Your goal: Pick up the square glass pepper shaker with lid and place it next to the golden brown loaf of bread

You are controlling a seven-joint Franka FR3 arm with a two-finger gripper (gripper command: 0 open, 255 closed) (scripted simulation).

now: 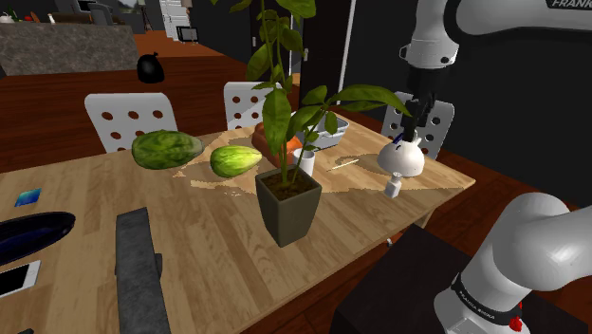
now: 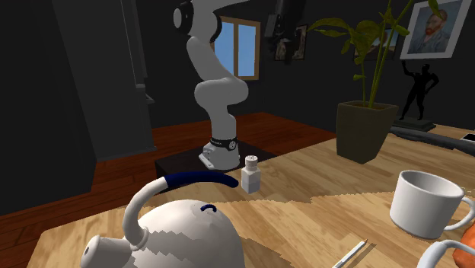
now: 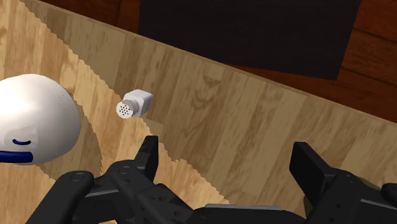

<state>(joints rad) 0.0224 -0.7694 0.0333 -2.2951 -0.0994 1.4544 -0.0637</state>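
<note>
While the wooden table (image 1: 190, 256) is carrying everything, the white arm (image 1: 493, 24) is reaching down over the table's end near the stand.
Potted plant (image 1: 287, 204): standing mid-table.
White kettle (image 1: 401, 157) with blue handle: sitting at the plant's two o'clock in the shoulder view.
Black gripper (image 1: 416, 121): hanging at the kettle's twelve o'clock, fingers (image 3: 149, 153) standing wide apart and gripping nothing.
White square pepper shaker (image 1: 393, 187): standing upright at the kettle's six o'clock, near it but not touching, and apart from the fingers.
</note>
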